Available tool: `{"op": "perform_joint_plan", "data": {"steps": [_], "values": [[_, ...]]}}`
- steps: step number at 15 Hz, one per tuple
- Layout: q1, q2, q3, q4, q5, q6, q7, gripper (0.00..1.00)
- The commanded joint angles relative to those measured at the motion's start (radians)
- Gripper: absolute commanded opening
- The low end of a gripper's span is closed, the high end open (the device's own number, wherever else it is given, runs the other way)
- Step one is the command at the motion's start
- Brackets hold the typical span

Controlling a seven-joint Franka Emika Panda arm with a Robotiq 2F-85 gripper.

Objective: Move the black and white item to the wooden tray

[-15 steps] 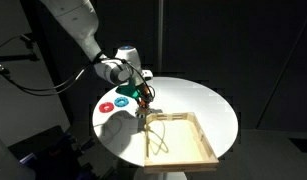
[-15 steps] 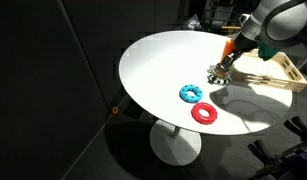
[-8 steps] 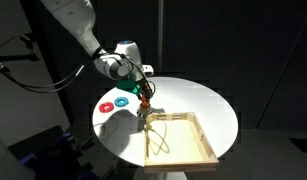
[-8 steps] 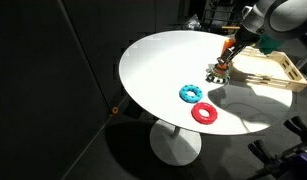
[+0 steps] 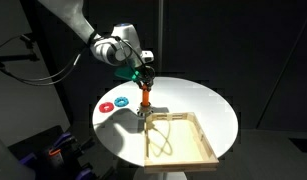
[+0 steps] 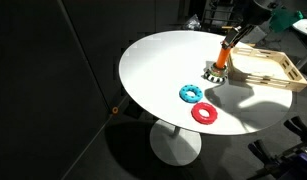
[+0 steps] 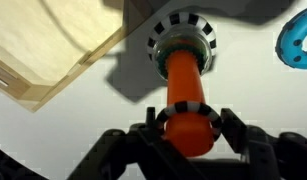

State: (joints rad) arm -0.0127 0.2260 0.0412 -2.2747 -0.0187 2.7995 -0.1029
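An orange post (image 7: 183, 75) stands on the white round table beside the wooden tray (image 5: 207, 155). Its foot carries a black and white striped collar (image 7: 181, 28). My gripper (image 7: 188, 128) is shut on a black and white striped ring (image 7: 186, 106) that sits round the top of the post. In both exterior views the gripper (image 5: 143, 78) (image 6: 233, 38) is above the post (image 5: 146, 98) (image 6: 222, 58). The ring is too small to make out there. The tray also shows in an exterior view (image 6: 268, 82) and in the wrist view (image 7: 38, 85).
A blue ring (image 6: 191, 93) (image 7: 298, 45) and a red ring (image 6: 204, 113) lie flat on the table (image 6: 158, 60) near the post. In an exterior view the red ring (image 5: 121, 101) and the blue ring (image 5: 107, 105) are by the table's edge.
My gripper has risen along the orange post, from near its foot to its top, with the striped ring in it. The tray and the flat rings have not moved.
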Motion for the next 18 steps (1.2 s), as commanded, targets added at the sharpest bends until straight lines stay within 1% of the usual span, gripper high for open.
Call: {"op": "perform_joint_plan", "data": {"steps": [1,4,8,11,15,18], "values": [[0.007,-0.075,0.001,-0.007,0.017,-0.054,0.016,0.41],[0.006,-0.117,0.017,-0.008,0.062,-0.080,-0.010,0.41],[0.009,-0.172,0.046,-0.021,0.187,-0.150,-0.080,0.41],[0.014,-0.195,0.047,-0.033,0.277,-0.220,-0.135,0.41],[0.011,-0.184,0.027,-0.056,0.312,-0.282,-0.160,0.41],[0.005,-0.168,0.010,-0.096,0.295,-0.274,-0.160,0.41]]}}
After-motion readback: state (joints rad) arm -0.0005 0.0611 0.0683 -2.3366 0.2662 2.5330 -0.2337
